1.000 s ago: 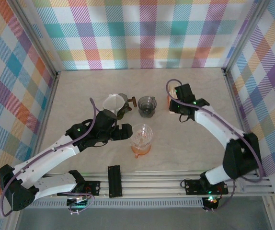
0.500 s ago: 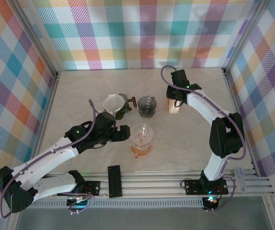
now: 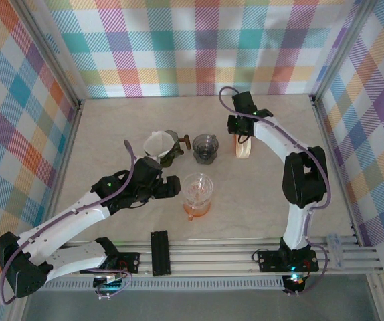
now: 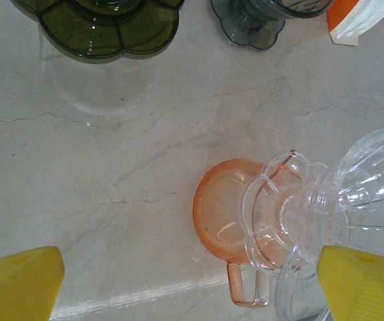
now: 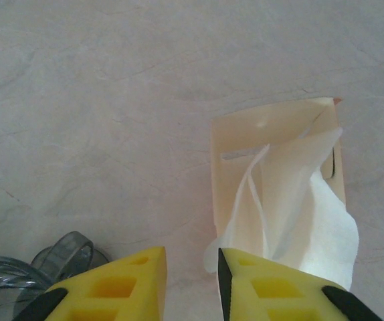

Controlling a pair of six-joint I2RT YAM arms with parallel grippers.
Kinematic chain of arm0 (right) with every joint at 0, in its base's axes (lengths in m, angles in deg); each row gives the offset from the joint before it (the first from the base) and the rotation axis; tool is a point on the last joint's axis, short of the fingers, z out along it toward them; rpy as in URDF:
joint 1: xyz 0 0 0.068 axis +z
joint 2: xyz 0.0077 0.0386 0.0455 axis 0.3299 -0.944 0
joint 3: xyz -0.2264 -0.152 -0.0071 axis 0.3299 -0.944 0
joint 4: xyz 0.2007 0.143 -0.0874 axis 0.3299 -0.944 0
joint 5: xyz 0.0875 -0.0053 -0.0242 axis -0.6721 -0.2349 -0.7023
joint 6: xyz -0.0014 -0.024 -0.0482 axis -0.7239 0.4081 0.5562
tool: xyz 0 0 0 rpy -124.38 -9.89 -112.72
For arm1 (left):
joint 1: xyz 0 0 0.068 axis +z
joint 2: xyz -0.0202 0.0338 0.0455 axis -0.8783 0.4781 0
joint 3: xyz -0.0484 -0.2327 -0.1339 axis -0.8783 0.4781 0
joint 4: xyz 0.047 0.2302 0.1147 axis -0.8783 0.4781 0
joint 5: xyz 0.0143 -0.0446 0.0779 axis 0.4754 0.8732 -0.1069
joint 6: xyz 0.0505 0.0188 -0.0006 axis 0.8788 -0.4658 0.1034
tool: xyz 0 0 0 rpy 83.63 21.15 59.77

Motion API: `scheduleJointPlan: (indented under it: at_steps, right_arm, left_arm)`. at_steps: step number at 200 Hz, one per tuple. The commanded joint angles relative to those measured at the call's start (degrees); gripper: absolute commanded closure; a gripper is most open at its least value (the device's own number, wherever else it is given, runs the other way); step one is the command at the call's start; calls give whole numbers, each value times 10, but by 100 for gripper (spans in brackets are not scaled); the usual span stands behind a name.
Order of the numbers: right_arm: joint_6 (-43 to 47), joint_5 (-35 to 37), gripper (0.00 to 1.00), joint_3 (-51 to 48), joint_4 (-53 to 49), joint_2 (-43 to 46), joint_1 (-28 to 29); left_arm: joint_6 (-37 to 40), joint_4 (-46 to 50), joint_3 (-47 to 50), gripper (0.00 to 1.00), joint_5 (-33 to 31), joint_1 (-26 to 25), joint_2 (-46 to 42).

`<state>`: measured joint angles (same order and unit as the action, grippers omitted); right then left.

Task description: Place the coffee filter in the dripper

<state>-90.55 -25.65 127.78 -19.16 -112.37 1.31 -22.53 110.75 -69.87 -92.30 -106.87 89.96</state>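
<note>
The coffee filter [image 5: 312,214] is a crumpled white paper sticking out of a beige packet [image 5: 245,134] that lies flat on the table [image 3: 243,147]. My right gripper [image 5: 192,253] hovers over the packet's near end [image 3: 239,132]. Its yellow jaws stand a narrow gap apart, open. The filter's edge lies against the right finger [image 5: 272,287], and table shows through the gap. The clear glass dripper [image 3: 197,187] sits on an orange cup [image 4: 222,217]. My left gripper [image 4: 190,264] is wide open just left of the dripper [image 4: 352,194], holding nothing.
A green dripper [image 3: 172,148] with a white filter [image 3: 157,142] in it stands back left. A grey dripper [image 3: 206,147] stands between it and the packet. Plaid walls close in three sides. A black block [image 3: 160,251] sits on the front rail.
The right gripper has swung back and left over the packet's near end, and its jaws have narrowed. The left arm has barely shifted.
</note>
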Motion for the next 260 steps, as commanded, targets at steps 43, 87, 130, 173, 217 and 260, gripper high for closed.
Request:
scheduleJointPlan:
  at_steps: [43,87,130,173,217,260]
  right_arm:
    - [-4,19,71,33,-34,-35,2]
    - [-4,49,76,36,-40,-37,1]
    - [-4,53,77,26,-31,-26,2]
    - [-4,62,77,12,-21,-16,3]
    - [-3,61,81,8,-16,-17,4]
    - [3,59,94,10,-16,-19,6]
  left_arm:
    - [5,2,10,3,-10,12,-9]
    - [3,1,13,3,-5,16,-11]
    - [2,-5,17,3,0,18,-10]
    - [-1,-9,20,3,5,19,-8]
    - [-2,-10,20,3,6,20,-8]
    - [-3,-9,21,2,6,21,-8]
